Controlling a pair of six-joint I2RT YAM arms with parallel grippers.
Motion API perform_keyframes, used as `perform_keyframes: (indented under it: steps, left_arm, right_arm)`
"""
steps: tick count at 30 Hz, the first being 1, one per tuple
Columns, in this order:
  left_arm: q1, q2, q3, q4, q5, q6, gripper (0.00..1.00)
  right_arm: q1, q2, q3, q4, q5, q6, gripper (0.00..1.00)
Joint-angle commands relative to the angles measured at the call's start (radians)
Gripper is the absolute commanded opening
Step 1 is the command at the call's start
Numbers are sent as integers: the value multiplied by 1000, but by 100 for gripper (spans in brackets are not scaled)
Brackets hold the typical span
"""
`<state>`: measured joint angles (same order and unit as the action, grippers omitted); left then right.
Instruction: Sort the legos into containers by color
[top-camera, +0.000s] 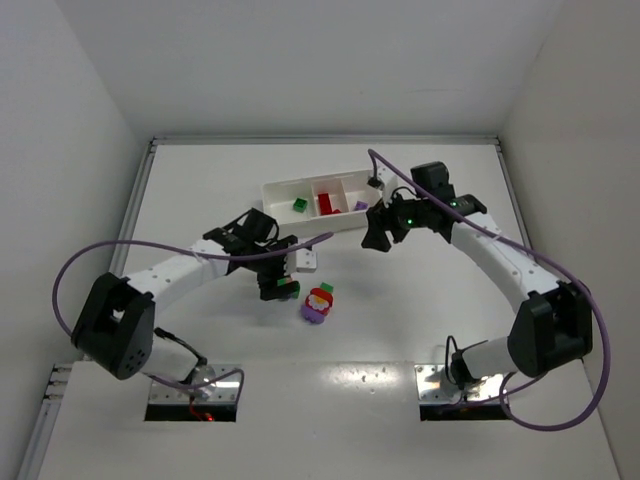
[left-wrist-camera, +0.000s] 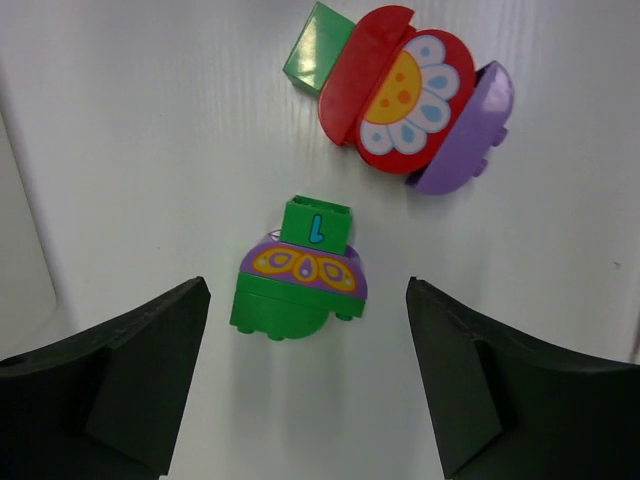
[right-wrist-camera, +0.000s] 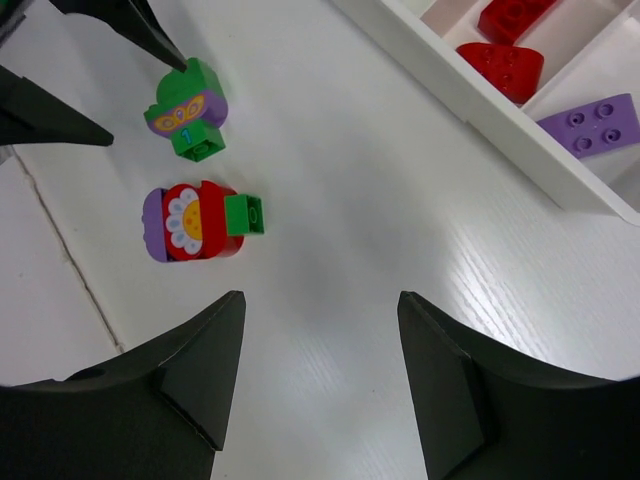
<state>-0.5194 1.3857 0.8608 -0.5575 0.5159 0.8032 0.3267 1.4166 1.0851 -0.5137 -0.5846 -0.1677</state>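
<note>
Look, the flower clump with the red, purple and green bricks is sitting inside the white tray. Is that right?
Not quite. The flower clump with the red, purple and green bricks is sitting on the table, outside the white tray. The right wrist view shows it.

A green-purple clump (right-wrist-camera: 188, 112) and a red flower clump (right-wrist-camera: 192, 222) lie near the white 3-compartment tray (right-wrist-camera: 470, 102).

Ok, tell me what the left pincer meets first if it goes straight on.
Likely the green-and-purple brick clump, centred in the open left pincer; the red flower clump lies beyond, off to the side.
</note>
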Motion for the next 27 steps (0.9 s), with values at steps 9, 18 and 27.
perform_keyframes:
  steps: [9,18,27]
  left_arm:
    - [-114,127,37,93,-73,76,74]
    - [-134,179,57,93,-82,96,64]
    - [-134,207,27,102,-122,105,64]
  right_arm:
    - [-51,-28,-19,26,32,20,64]
    - [-80,-28,-39,26,14,20,64]
    - [-98,2,-21,17,-4,20,64]
